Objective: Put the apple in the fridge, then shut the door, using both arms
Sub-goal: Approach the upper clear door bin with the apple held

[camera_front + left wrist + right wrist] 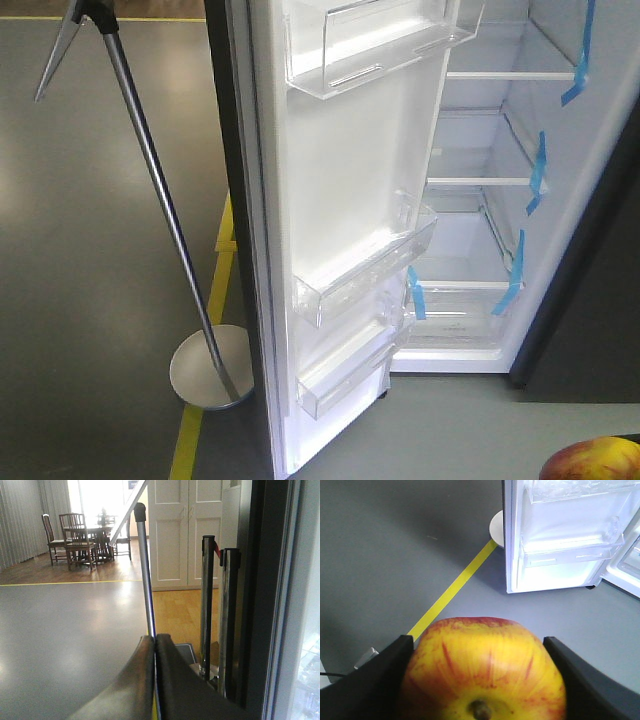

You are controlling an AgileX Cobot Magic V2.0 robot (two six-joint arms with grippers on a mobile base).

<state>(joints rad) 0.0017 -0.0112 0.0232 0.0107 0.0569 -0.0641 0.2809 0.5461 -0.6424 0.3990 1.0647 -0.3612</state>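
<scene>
Right gripper point(479, 647) clamped on red-yellow apple point(485, 675), fridge point(470, 235) with door point(345, 190) wide open, left gripper point(154, 647) with jaws pressed together near the door edge

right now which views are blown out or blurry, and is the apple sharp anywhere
Front view: the door lining is washed out white, the apple a soft sliver at the corner. Left wrist view: the far window glares, the shut left claw dark and blurred. Right wrist view: the apple is fairly sharp in the right claw, the door behind overexposed.
</scene>
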